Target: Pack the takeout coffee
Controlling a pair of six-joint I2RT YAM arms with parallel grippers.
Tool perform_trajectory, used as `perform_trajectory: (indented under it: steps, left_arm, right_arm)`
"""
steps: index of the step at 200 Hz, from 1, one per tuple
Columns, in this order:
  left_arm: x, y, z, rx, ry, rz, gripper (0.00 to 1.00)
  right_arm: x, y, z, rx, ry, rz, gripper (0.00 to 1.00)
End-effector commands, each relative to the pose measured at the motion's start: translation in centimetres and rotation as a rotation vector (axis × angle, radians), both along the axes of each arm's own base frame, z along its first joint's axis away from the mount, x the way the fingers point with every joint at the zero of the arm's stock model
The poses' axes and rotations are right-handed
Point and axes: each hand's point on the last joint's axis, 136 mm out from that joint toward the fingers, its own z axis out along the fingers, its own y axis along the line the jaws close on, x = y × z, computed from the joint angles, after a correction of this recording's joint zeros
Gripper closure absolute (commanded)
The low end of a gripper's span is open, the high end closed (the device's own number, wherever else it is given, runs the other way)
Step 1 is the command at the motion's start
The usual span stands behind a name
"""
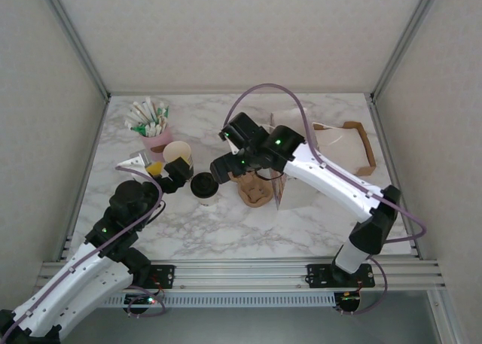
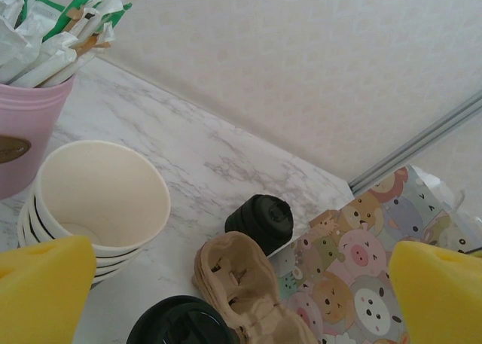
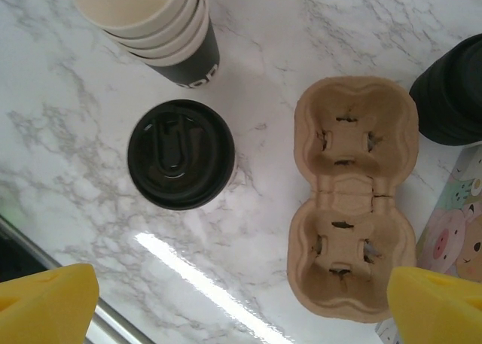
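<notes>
**Left end effector** (image 2: 241, 291): yellow fingers (image 2: 41, 287) spread wide apart, gripping and touching nothing.
**Right end effector** (image 3: 241, 299): fingers spread wide apart, nothing between them; it hangs above the bench (image 3: 68, 156).
**Takeout coffee** (image 3: 181, 163): upright on the bench with its black lid on, between the cup stack and the carrier, touching neither.
**Cup stack** (image 3: 151, 20): nested cream paper cups with a dark lower band, the top cup hollow.
**Pulp carrier** (image 3: 354, 201): two wells, both bare.
**Pink cup** (image 2: 26, 126): packed with paper-wrapped sticks.
**Black cylinder** (image 2: 260, 222): just beyond the carrier, beside the animal-print bag (image 2: 354, 269).
**View notes:** the top view adds an open brown cardboard box with white contents at far right. The right wrist view looks straight down into the carrier wells.
</notes>
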Motion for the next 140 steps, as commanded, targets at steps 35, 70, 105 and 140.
perform_trajectory:
  steps: [35,70,105,140]
  left_arm:
    - [0.7,0.2,-1.6,0.017,0.049,0.032,0.0]
    - [1.3,-0.5,-3.3,0.004,0.118,-0.007,0.0]
    - [1.4,0.7,-4.8,-0.04,0.179,-0.011,0.0]
    - [0.6,3.3,-5.6,-0.092,0.193,0.036,0.0]
  right_arm:
    - [0.1,1.2,-2.1,-0.096,0.019,0.104,0.01]
    - [0.6,1.5,-3.1,-0.159,0.041,0.111,0.04]
    - [1.0,2.8,-3.8,-0.164,0.094,0.128,0.04]
    - [1.2,4.3,-4.2,-0.165,0.139,0.146,0.04]
